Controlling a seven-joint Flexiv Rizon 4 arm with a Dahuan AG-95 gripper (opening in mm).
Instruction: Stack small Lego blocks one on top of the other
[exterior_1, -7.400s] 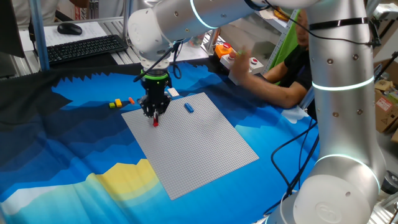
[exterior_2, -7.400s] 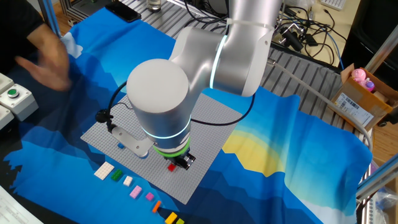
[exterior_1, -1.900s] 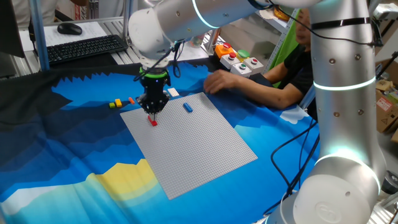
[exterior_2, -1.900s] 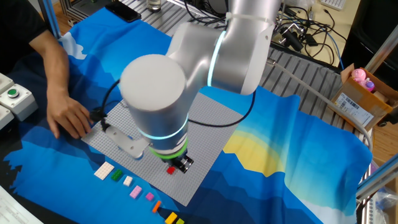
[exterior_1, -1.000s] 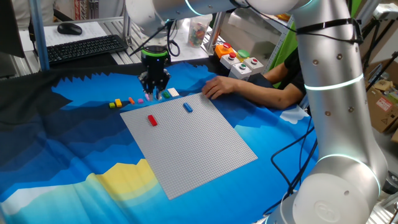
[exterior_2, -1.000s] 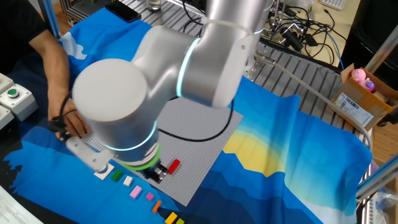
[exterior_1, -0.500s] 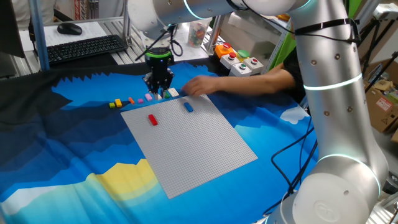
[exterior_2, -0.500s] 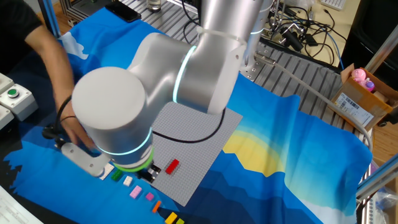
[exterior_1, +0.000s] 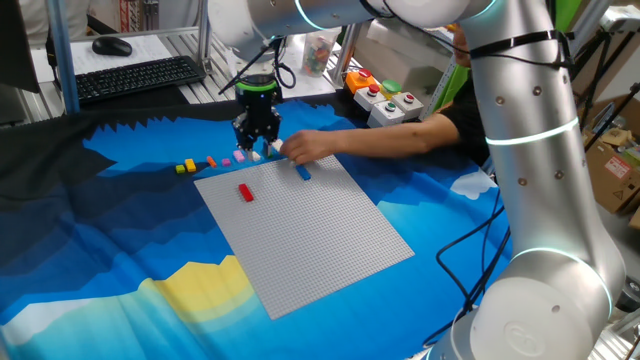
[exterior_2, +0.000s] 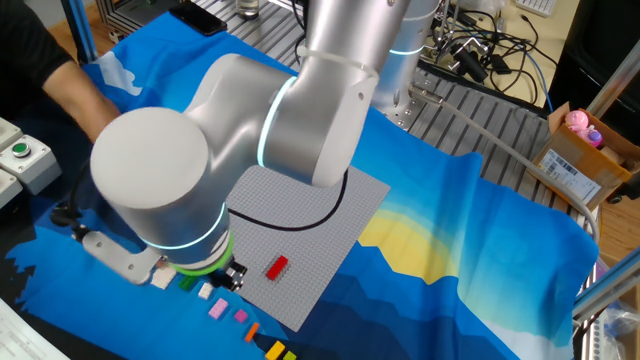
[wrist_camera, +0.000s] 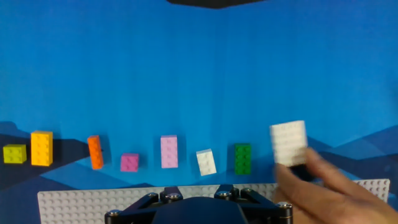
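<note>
From the hand view, going left to right along the blue cloth (wrist_camera: 199, 74) just beyond the grey baseplate's (wrist_camera: 74, 202) far edge, we see a row of small Lego blocks: a small yellow block (wrist_camera: 14, 153), a taller yellow one (wrist_camera: 41, 148), an orange block (wrist_camera: 95, 152), a small pink block (wrist_camera: 129, 162), a longer pink block (wrist_camera: 169, 152), a small white block (wrist_camera: 206, 162), a green block (wrist_camera: 243, 158), and a larger white block (wrist_camera: 288, 142) that a person's hand (wrist_camera: 323, 193) is touching.

On the baseplate itself, in one fixed view, a red block (exterior_1: 244, 193) lies near the far left corner and a blue one (exterior_1: 303, 173) sits by the person's fingers.

We have the gripper (exterior_1: 257, 150) hanging low over the row near the white and green blocks. Its jaws stand partly open; the fingertips are visible in one fixed view.

To do this pick well, we judge we should wait until the hand clears, center the jaws squarely across one block's narrow sides, keep clear of its neighbours, and descend straight before closing.
</note>
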